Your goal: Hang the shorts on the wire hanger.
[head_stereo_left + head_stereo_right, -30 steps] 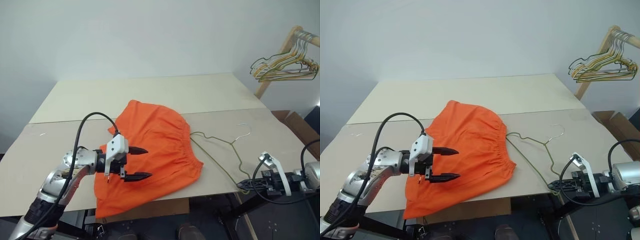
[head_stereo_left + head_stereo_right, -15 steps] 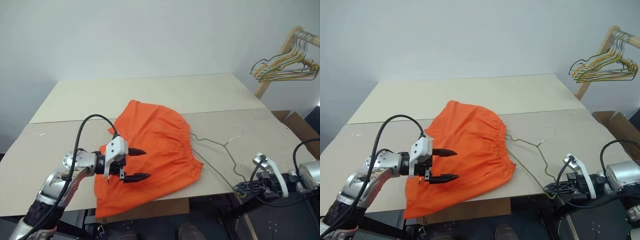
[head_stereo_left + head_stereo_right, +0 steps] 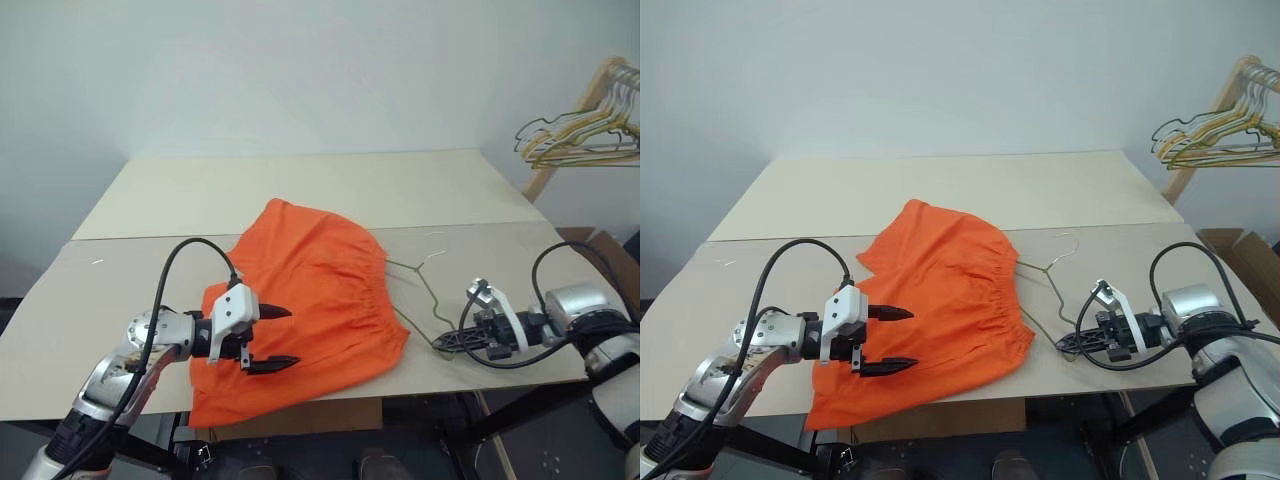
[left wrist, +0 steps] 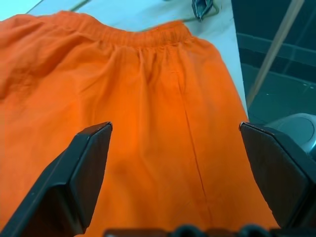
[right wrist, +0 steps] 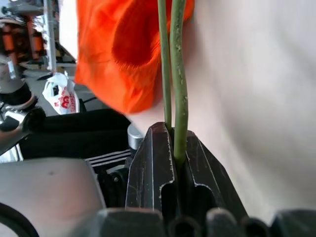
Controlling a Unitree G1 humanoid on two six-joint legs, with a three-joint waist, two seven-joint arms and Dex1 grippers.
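On the tabletop [image 3: 330,190], the shorts [image 3: 310,300] lie flat, their long axis running from the gathered waistband, at the side toward the wire hanger [image 3: 420,290], to the leg hems at the left side, where one leg's corner droops over the near rim and its lowest part is in sight. Just beside the waistband lies the thin hanger; its wire is hard to follow, with the hook pointing away from the shorts toward the far side. One corner of it is hidden inside the right tool [image 3: 443,342], whose fingers are clamped together on the wire. Over the shorts' near half hovers the left tool [image 3: 276,338], fingers wide apart, holding nothing.
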